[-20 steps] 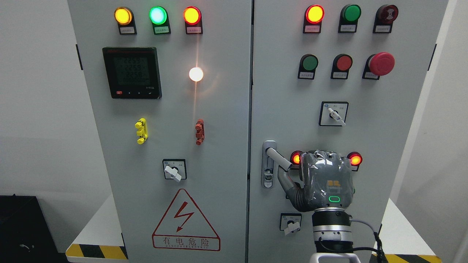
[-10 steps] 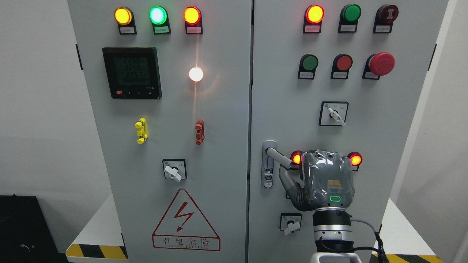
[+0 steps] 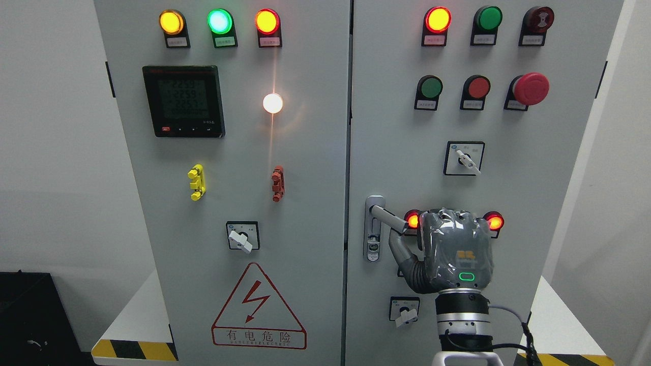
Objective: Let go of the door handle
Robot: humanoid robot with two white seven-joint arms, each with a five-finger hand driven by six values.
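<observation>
Head view shows the right hand (image 3: 455, 251) up against the right door (image 3: 508, 193) of a big grey cabinet. Its arm comes up from the bottom edge, right of the middle. The door handle (image 3: 389, 217) is a short silver lever. It sits on a tall silver plate near the door's left edge, at about 10 o'clock from the hand. The lever is tilted and points down toward 4 o'clock, right at the hand.

The thumb (image 3: 399, 249) reaches up and its tip sits just under the end of the lever. It looks like it touches. The back of the hand hides the other fingers, so I cannot tell if they are curled on the lever or already apart (the view is poor there).

The step seems to be letting go, and it looks not quite done. Next the hand should open its fingers, slide the thumb off the lever, and pull straight back from the door. It should stay clear of the two red lights (image 3: 493, 221) beside it.

The left hand does not show.
</observation>
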